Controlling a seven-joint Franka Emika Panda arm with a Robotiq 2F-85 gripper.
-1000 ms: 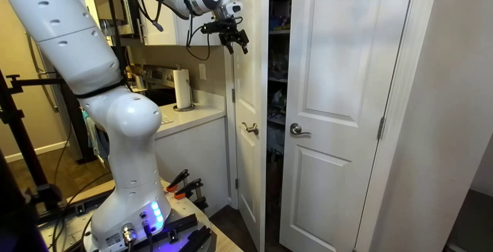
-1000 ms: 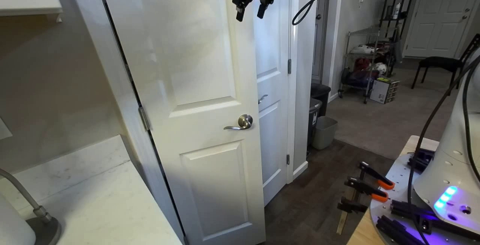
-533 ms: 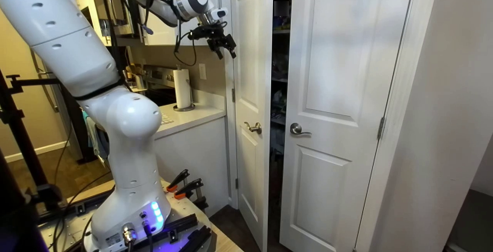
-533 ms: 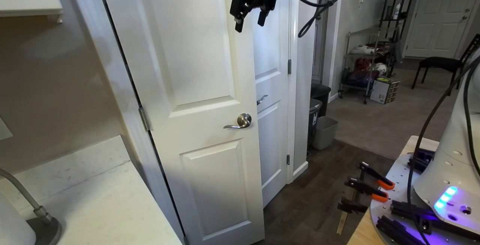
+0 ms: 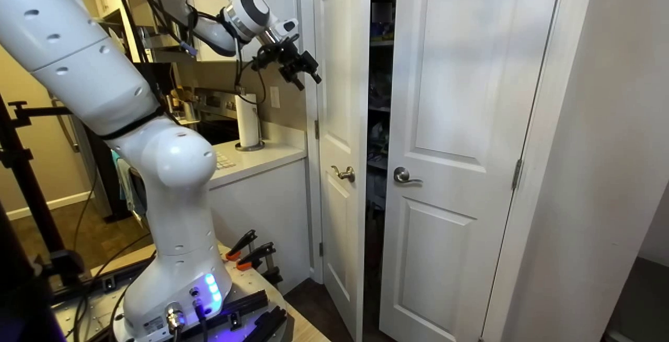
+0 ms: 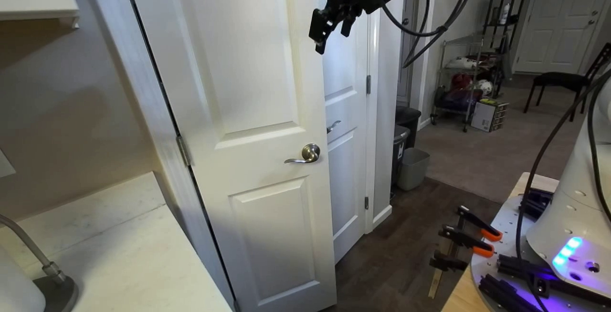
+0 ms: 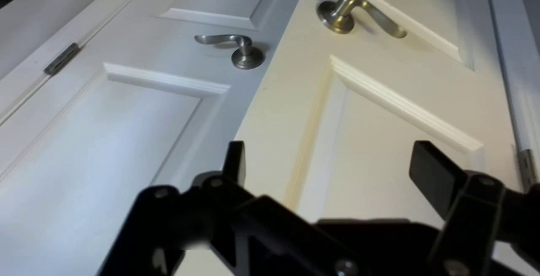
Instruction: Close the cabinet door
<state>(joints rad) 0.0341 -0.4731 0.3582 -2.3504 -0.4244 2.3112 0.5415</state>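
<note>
The cabinet door (image 5: 342,106) is a tall white paneled door hinged on its left edge, with a metal lever handle (image 5: 345,173) near its right edge. It stands ajar; a dark gap separates its free edge from the matching white door (image 5: 454,122). The cabinet door also shows in an exterior view (image 6: 253,88) and the wrist view (image 7: 379,153). My gripper (image 5: 308,81) is in front of the door's upper half, above handle height, and looks apart from it. In the wrist view the gripper (image 7: 327,162) has its fingers spread with nothing between them.
Shelves with goods (image 5: 379,106) show through the gap. A counter (image 5: 266,156) with a paper towel roll (image 5: 248,121) stands left of the door. Black and orange clamps (image 5: 256,254) stick out at the robot's base. The matching door has its own lever handle (image 5: 403,175).
My gripper has moved lower and back from the door, and its wrist has tilted. Early on, the cabinet door swung slightly toward the matching door, narrowing the gap; since then it looks still.
</note>
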